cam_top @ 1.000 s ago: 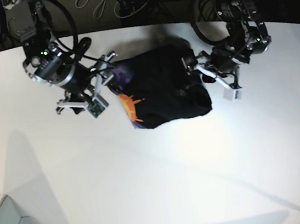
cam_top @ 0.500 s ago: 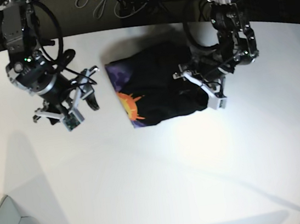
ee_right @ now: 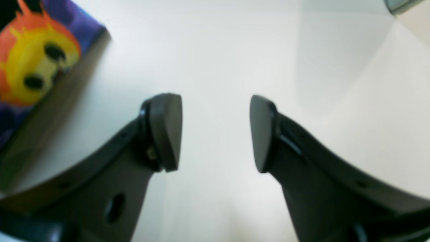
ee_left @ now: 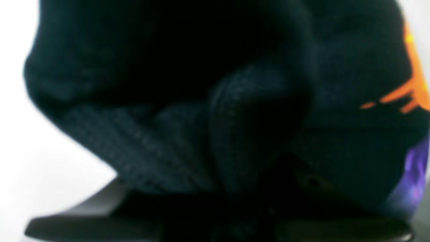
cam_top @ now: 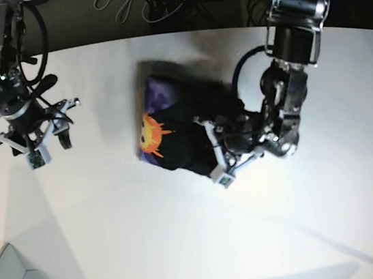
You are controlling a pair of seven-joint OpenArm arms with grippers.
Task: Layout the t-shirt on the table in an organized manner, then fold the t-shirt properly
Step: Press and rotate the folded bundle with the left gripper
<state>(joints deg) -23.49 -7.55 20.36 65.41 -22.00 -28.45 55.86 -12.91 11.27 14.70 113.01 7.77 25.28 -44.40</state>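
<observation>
- Black, curved fingers with flat pads are seen on the right gripper.
- Black cables are looped along both dark, silver-jointed arms.
- A green light is lit on the right arm.

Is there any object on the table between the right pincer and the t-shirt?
Nothing visible. Only bare white table lies between the open right pincer and the t-shirt. The left pincer is already at the shirt's opposite side.

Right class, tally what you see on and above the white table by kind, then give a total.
T-shirt: 1
Table: 1
Robot tools: 2, the left tool at the t-shirt and the right tool open over bare table
Total: 4
</observation>
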